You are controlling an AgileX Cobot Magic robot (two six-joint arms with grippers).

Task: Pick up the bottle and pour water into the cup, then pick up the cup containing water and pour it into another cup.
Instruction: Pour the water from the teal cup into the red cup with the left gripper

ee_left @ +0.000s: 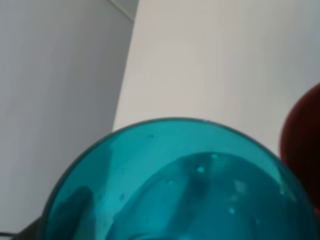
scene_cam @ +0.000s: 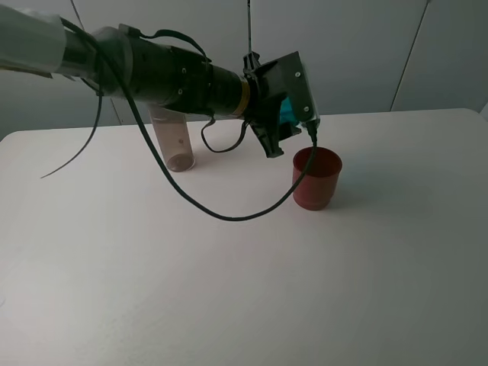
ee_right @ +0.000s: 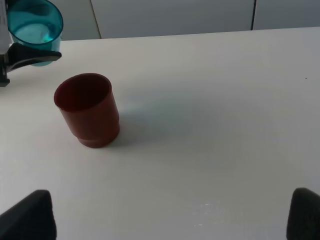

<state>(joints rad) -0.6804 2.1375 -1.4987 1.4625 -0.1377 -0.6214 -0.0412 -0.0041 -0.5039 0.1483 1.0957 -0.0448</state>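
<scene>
My left gripper [scene_cam: 284,122] is shut on the teal cup [scene_cam: 288,113] and holds it in the air just left of and above the red-brown cup [scene_cam: 316,178]. The teal cup fills the left wrist view [ee_left: 180,185], with water and bubbles inside; the red-brown cup's rim [ee_left: 302,135] shows beside it. In the right wrist view the teal cup [ee_right: 35,30] is tilted slightly, held by a dark finger [ee_right: 30,52], above and beside the upright, empty-looking red-brown cup [ee_right: 90,110]. The bottle [scene_cam: 175,141] stands upright behind the left arm, partly hidden. My right gripper [ee_right: 170,212] is open, its fingertips wide apart.
The white table [scene_cam: 244,282] ends at a wall with grey panels behind. A black cable [scene_cam: 213,210] from the left arm hangs in a loop in the air and comes back up past the red-brown cup to the left gripper. The right arm is out of the exterior view.
</scene>
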